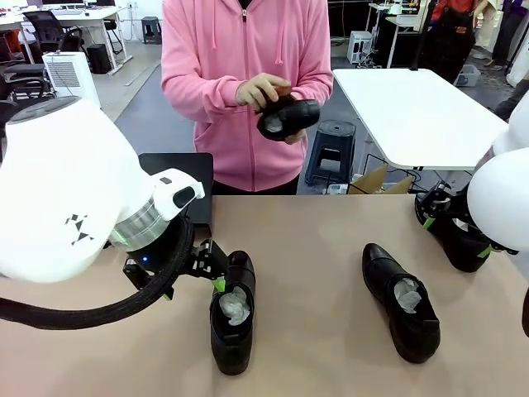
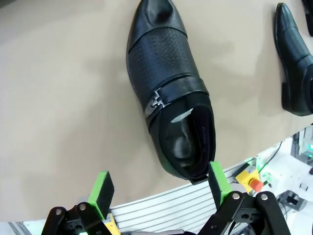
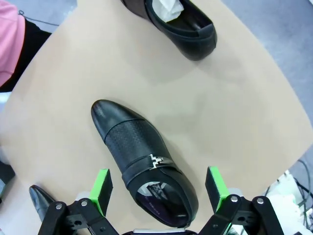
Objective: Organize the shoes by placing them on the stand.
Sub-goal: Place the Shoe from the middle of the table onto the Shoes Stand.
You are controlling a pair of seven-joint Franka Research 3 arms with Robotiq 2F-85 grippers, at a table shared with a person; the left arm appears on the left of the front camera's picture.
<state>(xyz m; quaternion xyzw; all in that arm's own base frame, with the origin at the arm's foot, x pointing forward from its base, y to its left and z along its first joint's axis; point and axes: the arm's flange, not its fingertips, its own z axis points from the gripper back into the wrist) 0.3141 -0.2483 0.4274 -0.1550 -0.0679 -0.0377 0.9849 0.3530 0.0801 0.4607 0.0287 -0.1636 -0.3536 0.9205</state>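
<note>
**Front view plus both wrist views: three shoes on the tabletop, one in the person's hands, both grippers released**

Front view. The glossy black leather slip-on with white crumpled paper in its opening, the left shoe [image 1: 232,318], lies on the tan table [image 1: 322,248] left of centre, toe toward the person [image 1: 248,50]. The left gripper [image 1: 216,277] hangs at its heel end. A like black slip-on stuffed with paper, the middle shoe [image 1: 402,304], lies right of centre, well apart from the left shoe. A third black slip-on, the right shoe [image 1: 463,252], lies near the table's right edge under the right gripper [image 1: 450,222]. The person's hands [image 1: 263,91] hold the fourth shoe [image 1: 289,117] above the table's far edge. The low matte black flat stand [image 1: 194,165] sits at the far left, behind the left arm. None of the shoes touches it.

Left wrist view. The fingers are spread wide and grasp nothing. The left shoe shows a perforated vamp and a silver strap buckle. Its heel reaches one green pad [image 2: 219,182]; whether they touch I cannot tell.

Right wrist view. The fingers are spread wide. The right shoe's heel end lies between the green pads [image 3: 101,188], with bare table showing on both sides. Nothing is gripped.
</note>
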